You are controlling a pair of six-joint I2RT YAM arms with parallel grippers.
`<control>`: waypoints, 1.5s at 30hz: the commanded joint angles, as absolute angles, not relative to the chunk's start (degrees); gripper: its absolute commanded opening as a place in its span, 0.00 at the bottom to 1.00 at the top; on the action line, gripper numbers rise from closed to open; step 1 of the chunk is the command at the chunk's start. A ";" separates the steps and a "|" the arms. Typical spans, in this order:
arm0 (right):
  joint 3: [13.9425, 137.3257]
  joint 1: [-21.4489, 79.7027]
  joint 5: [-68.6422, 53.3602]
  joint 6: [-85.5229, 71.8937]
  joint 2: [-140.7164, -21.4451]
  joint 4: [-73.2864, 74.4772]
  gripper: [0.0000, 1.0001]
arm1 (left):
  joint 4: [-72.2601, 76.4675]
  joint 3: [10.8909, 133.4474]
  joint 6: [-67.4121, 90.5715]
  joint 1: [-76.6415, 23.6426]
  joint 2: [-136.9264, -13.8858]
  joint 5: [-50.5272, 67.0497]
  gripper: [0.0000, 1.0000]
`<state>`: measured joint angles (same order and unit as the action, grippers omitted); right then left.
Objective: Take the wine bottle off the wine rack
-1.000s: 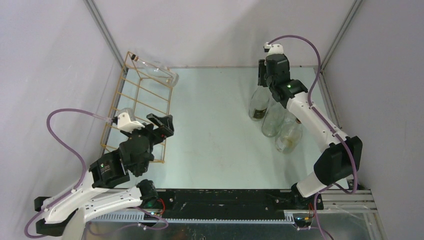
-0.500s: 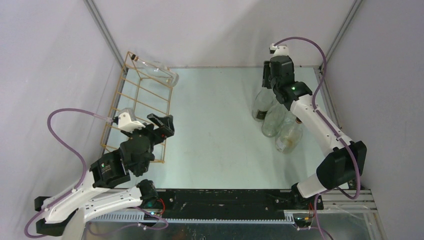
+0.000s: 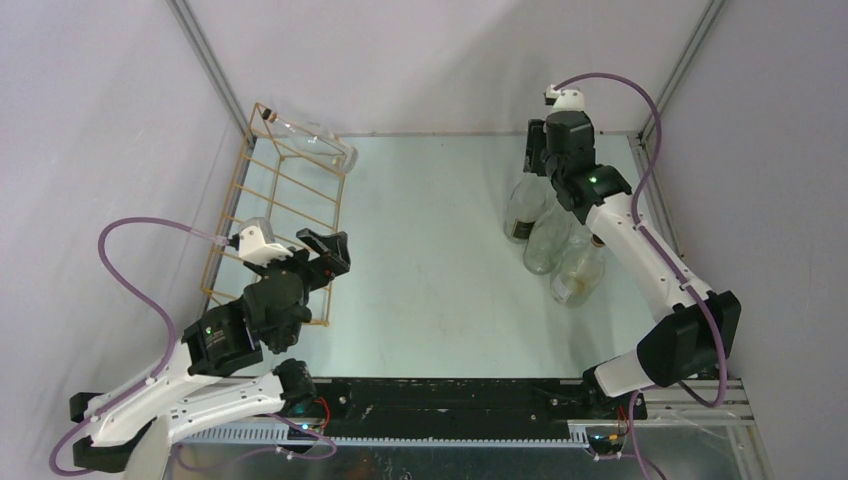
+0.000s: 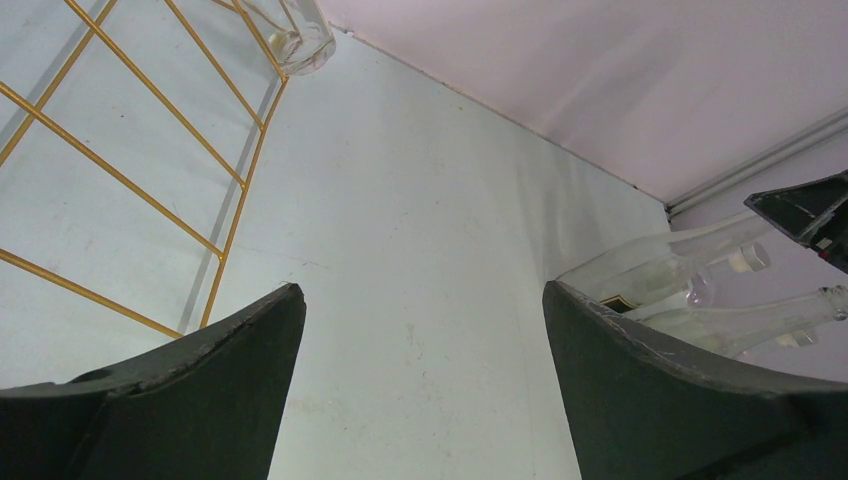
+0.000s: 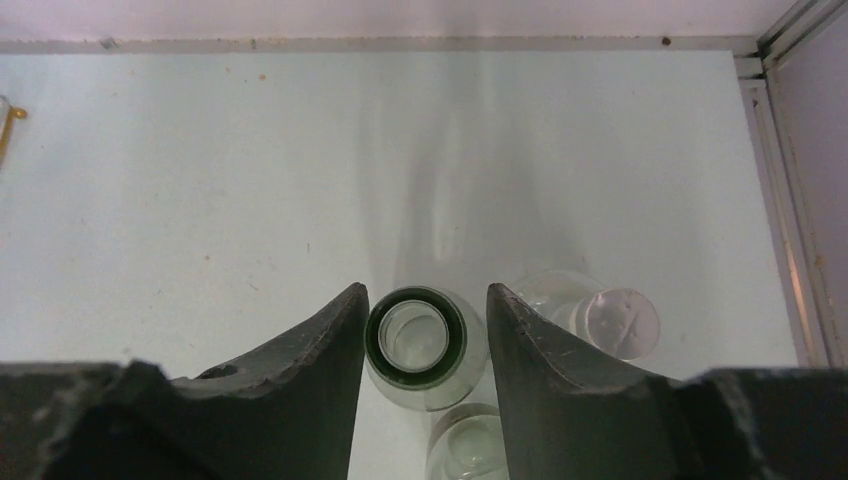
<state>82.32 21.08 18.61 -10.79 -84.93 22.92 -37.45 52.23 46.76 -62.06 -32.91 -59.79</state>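
From above we count one wine rack [image 3: 283,215], gold wire, lying along the left edge of the table [image 3: 430,230]. One wine bottle [image 3: 318,145] lies across its far end, close to the back corner. Four standing bottles [image 3: 546,240] cluster near the right edge, just beside one another. A glassy shape [image 3: 250,227] beside the left wrist may be a further bottle; we cannot tell. The left gripper [image 3: 322,250] hangs over the rack's near end, jaws wide and nothing in them. The right gripper [image 3: 535,160] sits above the farthest of the four bottles. The middle of the pale green table is open between rack and cluster, and plain lilac walls [image 3: 430,60] close it in on three sides.

In the left wrist view, the left gripper [image 4: 422,292] frames bare table [image 4: 400,200] between widely spread fingers. The wine rack [image 4: 150,150] crosses the upper left, with the wine bottle [image 4: 297,38] at the top edge. The standing bottles [image 4: 660,280] show at the right.

In the right wrist view, the right gripper [image 5: 427,290] looks straight down on the standing bottles [image 5: 415,340]. Its jaws stand narrowly apart on either side of one bottle's mouth, a sliver of gap showing, so they grip nothing. The table [image 5: 200,180] has few marks, and its back and right edges lie close by.
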 commanded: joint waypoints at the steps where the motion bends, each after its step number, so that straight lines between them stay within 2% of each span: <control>1: 83.50 20.61 19.63 -10.55 -80.75 19.66 0.52 | -36.21 52.33 48.69 -61.87 -33.19 -60.41 0.95; 6: 84.04 20.32 19.70 -10.09 -78.24 19.93 0.60 | -36.37 52.57 48.57 -61.87 -33.22 -60.52 0.96; 15: 89.40 20.53 13.15 -10.90 -70.43 24.80 0.65 | -36.40 57.84 41.57 -61.20 -35.67 -63.10 0.98; 25: 92.06 32.14 9.79 -8.88 -60.80 32.07 0.69 | -31.47 63.69 31.94 -48.96 -44.39 -45.42 1.00; 34: 79.53 39.92 4.75 -13.82 -48.61 33.69 0.72 | -28.99 65.08 29.63 -43.12 -50.08 -37.56 1.00; 41: 72.23 43.35 6.02 -16.46 -44.51 37.09 0.78 | -21.86 61.56 28.94 -29.74 -54.89 -26.16 1.00; 45: 68.74 43.98 4.24 -21.16 -43.19 36.04 0.81 | -18.92 64.66 26.51 -22.89 -61.39 -21.10 0.98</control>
<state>70.89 43.31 5.96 -16.12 -44.49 36.60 -24.53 62.48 29.91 -28.47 -56.62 -28.95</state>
